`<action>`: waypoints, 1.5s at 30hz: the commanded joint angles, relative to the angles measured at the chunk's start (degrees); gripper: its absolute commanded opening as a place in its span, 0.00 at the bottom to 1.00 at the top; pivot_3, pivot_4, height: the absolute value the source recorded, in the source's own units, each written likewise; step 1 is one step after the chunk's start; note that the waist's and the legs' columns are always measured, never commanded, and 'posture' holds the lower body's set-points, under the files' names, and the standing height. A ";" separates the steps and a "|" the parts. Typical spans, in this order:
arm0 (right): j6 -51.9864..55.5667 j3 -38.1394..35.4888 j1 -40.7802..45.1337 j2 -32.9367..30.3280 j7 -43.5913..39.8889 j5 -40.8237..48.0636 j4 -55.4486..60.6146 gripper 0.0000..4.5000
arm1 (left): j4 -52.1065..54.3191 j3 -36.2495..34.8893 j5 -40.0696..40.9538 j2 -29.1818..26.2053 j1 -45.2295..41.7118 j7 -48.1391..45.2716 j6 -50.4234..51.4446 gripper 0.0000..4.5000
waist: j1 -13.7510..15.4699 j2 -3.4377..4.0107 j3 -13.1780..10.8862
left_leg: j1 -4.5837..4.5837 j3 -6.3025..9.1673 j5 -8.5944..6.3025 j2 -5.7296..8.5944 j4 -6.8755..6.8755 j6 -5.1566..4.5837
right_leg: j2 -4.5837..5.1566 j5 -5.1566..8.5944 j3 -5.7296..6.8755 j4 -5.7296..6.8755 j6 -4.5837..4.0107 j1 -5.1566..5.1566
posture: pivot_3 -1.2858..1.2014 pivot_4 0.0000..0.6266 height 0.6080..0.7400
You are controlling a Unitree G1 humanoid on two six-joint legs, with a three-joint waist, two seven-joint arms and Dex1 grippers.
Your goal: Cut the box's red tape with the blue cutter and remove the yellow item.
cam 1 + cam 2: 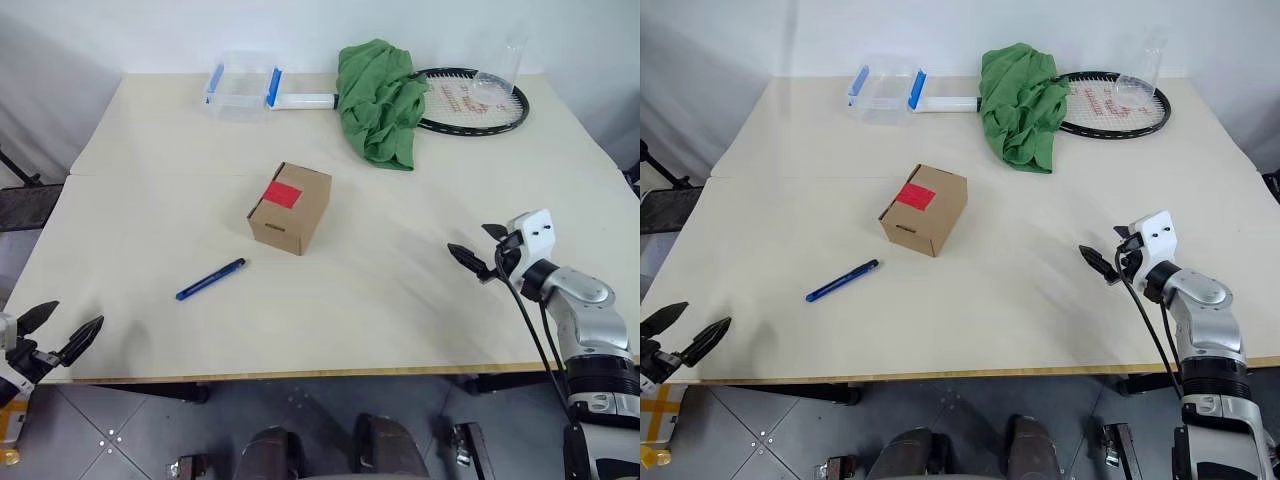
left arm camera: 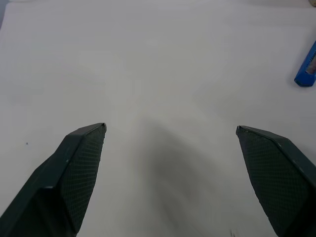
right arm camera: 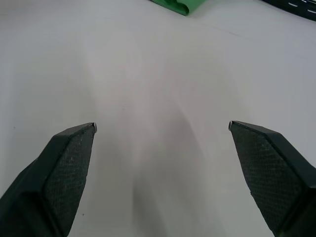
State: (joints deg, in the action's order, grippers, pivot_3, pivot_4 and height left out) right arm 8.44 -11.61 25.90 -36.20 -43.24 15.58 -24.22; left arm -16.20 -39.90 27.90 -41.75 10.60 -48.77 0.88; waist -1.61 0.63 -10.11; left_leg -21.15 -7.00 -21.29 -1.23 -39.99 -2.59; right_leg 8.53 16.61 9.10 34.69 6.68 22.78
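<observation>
The small brown box (image 1: 290, 208) stands near the middle of the table, flaps shut, with the red tape (image 1: 283, 194) across its top seam. The blue cutter (image 1: 211, 279) lies flat on the table in front of the box and to its left; its end also shows in the left wrist view (image 2: 306, 69). My left gripper (image 1: 75, 315) hovers open at the table's front left corner, well short of the cutter. My right gripper (image 1: 470, 240) is open over the table's right side, apart from the box. Both are empty. The yellow item is off the table, below my left gripper.
A clear plastic container with blue clips (image 1: 243, 88) sits at the back of the table. Beside it a green cloth (image 1: 378, 100) lies over a racket (image 1: 475, 100), with a clear cup (image 1: 500, 75) on the strings. The table's front edge (image 1: 300, 372) runs below both grippers.
</observation>
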 commanded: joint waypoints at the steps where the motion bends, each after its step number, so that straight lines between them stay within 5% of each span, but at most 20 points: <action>1: 1.84 -0.70 0.97 -0.26 1.45 0.32 2.67 1.00 | 1.78 -1.20 -0.42 -1.47 -1.06 3.18 1.24 1.00 | 0.02 0.00 0.00 | 0.00 0.00 0.00 0.00 0.00 0.00 | 0.00 0.00 0.00 0.01 0.00 0.00 | 0.52 0.24 1.00; 12: 17.05 2.58 0.61 2.64 3.89 3.18 18.52 0.96 | 2.49 4.00 -2.00 -3.74 -7.76 3.13 5.03 0.96 | 0.06 0.00 0.00 | 0.01 0.03 0.00 0.00 -0.01 0.00 | 0.00 0.00 -0.01 0.08 0.00 0.01 | 0.52 0.24 1.00; 15: 20.41 4.85 1.43 3.31 5.65 1.69 19.57 0.80 | -1.38 4.60 -0.10 -2.98 -13.56 3.31 6.67 0.80 | 0.20 0.00 -0.01 | -0.01 0.04 0.00 0.03 -0.04 0.00 | -0.01 0.00 0.01 0.10 0.00 0.01 | 0.52 0.24 1.00; 25: 24.38 10.78 8.14 10.00 8.17 0.89 20.34 0.02 | -25.57 17.97 -9.22 1.81 -41.71 2.57 -6.67 0.09 | 0.00 -0.10 0.02 | -0.01 0.11 0.09 0.31 -0.03 -0.06 | 0.01 0.00 0.07 0.29 0.01 0.04 | 0.52 0.24 1.00; 27: 24.05 11.81 8.87 10.78 8.94 -0.02 19.91 0.00 | -29.89 20.03 -10.26 3.41 -46.01 1.78 -8.37 0.00 | -0.04 -0.13 0.02 | -0.01 0.13 0.07 0.43 0.03 -0.06 | 0.00 -0.01 0.15 0.30 0.01 0.05 | 0.52 0.24 1.00; 40: 16.68 18.10 19.32 23.62 13.92 -6.95 6.09 0.00 | -53.06 30.43 -19.80 17.22 -71.27 0.85 -16.81 0.00 | -0.68 -0.21 -0.02 | -0.16 0.10 0.07 0.53 0.15 -0.06 | -0.03 -0.01 0.34 0.44 0.04 0.34 | 0.52 0.24 1.00; 45: 20.63 20.89 18.47 26.65 10.88 -5.30 13.24 0.00 | -55.76 31.60 -21.76 20.79 -74.70 -1.05 -17.90 0.00 | -1.40 -0.24 -0.04 | -0.32 0.15 0.07 0.55 0.12 -0.06 | 0.01 -0.01 0.32 0.88 0.05 0.68 | 0.52 0.24 1.00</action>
State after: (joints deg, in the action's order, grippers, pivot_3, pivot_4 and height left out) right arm 28.41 8.78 43.79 -9.97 -30.55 8.41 -16.55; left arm -71.48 -9.15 7.12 -21.38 -63.04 -48.42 -15.83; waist -3.01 0.39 -10.15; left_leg -21.49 -6.81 -21.22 -0.69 -39.87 -2.65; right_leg 8.53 16.59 9.42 35.57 6.73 23.47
